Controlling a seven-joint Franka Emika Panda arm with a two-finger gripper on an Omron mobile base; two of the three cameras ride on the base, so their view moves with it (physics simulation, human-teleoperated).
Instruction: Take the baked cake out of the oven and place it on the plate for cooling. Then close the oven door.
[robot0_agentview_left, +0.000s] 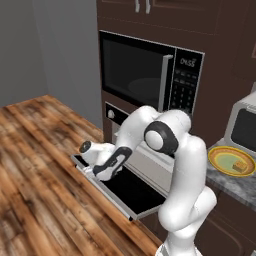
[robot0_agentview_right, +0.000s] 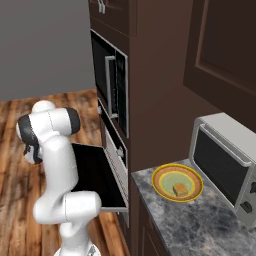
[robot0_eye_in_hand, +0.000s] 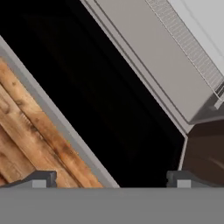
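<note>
The baked cake (robot0_agentview_left: 241, 166) (robot0_agentview_right: 180, 189) lies on the plate (robot0_agentview_left: 216, 159) (robot0_agentview_right: 161, 176) on the stone counter, right of the oven (robot0_agentview_left: 113, 114) (robot0_agentview_right: 118, 148). The oven door (robot0_agentview_left: 131, 192) (robot0_agentview_right: 95, 172) (robot0_eye_in_hand: 100, 100) hangs down flat, black glass facing up. My gripper (robot0_agentview_left: 100, 173) (robot0_eye_in_hand: 111, 180) hovers just above the door's left part, pointing down at it. It is open and holds nothing; in the hand view its fingertips (robot0_eye_in_hand: 41, 179) stand wide apart, one over the wood floor, one near the door's hinge end.
A black microwave (robot0_agentview_left: 145, 70) sits above the oven. A small grey toaster oven (robot0_agentview_left: 244, 125) (robot0_agentview_right: 225, 160) stands on the counter (robot0_agentview_right: 200, 225) behind the plate. Wooden floor (robot0_agentview_left: 40, 165) (robot0_eye_in_hand: 26, 131) spreads left of the door. The oven's wire rack (robot0_eye_in_hand: 188, 39) shows inside the cavity.
</note>
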